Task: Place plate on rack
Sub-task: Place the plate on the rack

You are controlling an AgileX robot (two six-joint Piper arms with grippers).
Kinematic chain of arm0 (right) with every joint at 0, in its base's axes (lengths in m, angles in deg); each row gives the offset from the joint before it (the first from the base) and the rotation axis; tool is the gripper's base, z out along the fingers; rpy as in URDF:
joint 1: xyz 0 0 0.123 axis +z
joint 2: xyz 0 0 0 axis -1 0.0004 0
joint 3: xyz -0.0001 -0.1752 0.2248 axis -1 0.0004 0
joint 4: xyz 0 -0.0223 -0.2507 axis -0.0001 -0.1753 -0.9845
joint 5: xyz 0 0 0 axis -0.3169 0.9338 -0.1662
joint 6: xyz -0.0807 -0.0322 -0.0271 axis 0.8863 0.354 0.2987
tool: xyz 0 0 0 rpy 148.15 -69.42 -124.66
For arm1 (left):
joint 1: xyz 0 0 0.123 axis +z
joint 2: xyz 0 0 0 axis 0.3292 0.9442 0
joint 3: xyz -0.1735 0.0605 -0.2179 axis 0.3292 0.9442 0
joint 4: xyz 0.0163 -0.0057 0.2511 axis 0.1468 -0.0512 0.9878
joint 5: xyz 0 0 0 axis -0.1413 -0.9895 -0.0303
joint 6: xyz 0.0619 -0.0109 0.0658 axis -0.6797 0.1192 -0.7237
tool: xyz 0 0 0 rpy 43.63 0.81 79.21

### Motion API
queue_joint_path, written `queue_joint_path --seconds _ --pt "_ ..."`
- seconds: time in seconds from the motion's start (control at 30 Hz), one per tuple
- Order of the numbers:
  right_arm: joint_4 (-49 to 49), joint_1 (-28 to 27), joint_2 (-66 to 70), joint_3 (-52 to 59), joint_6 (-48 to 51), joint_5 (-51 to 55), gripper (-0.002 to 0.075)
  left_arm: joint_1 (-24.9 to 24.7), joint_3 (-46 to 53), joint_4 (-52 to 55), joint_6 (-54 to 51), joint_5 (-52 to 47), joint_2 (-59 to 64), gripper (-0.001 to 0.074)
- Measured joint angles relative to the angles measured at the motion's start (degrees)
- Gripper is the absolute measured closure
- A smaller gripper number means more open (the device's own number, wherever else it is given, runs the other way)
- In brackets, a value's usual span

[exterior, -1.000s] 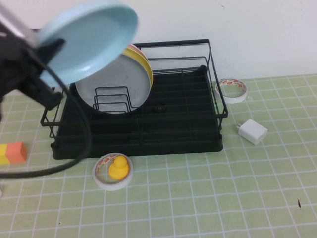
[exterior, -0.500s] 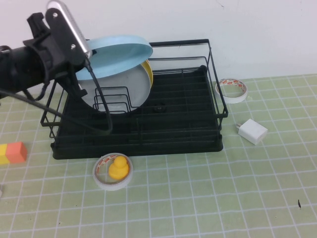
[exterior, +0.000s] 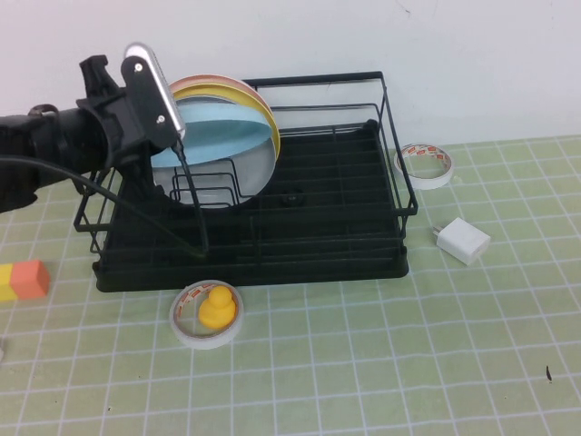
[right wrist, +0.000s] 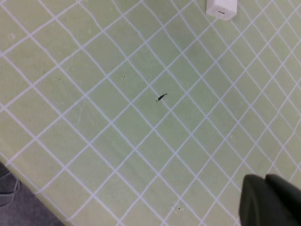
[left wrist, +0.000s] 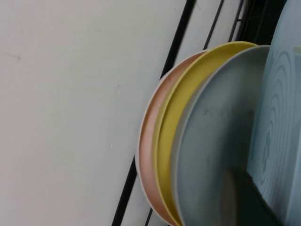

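Left tool point(exterior: 168, 150) clenched on plate point(exterior: 222, 136) in rack point(exterior: 272, 245) — light blue plate point(left wrist: 211, 141), grey plate point(left wrist: 181, 117) just behind; right tool point(right wrist: 270, 200) over bare mat — grip unclear.

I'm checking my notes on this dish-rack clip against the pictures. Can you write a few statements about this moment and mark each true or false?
1. The light blue plate is at the rack, in front of the grey plate. True.
2. The left gripper is at the left end of the rack, beside the blue plate. True.
3. The yellow duck sits inside the rack. False: it sits inside a tape roll on the mat, in front of the rack.
4. The white charger lies left of the rack. False: it lies to the rack's right.
5. The right gripper hangs over the rack. False: its wrist view shows only the green gridded mat and the charger below it.
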Motion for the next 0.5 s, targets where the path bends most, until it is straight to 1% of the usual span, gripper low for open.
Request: queue_joint_path --seconds 0.2,0.43,0.47,0.5 --pt "0.0 0.0 0.0 0.0 -1.9 0.0 0.0727 0.0 0.0 -0.3 -0.5 -1.4 1.4 0.0613" --pt "1.1 0.0 0.0 0.0 -3.2 0.0 0.0727 -0.1 0.0 -3.9 -3.5 -1.1 4.4 0.0612" --pt "1.4 0.0 0.0 0.0 -3.2 0.0 0.0727 -0.1 0.0 -4.2 -3.7 -0.7 4.6 0.0603" --pt "1.8 0.0 0.0 0.0 -3.2 0.0 0.0727 -0.2 0.0 -4.4 -3.8 -0.4 4.7 0.0577"
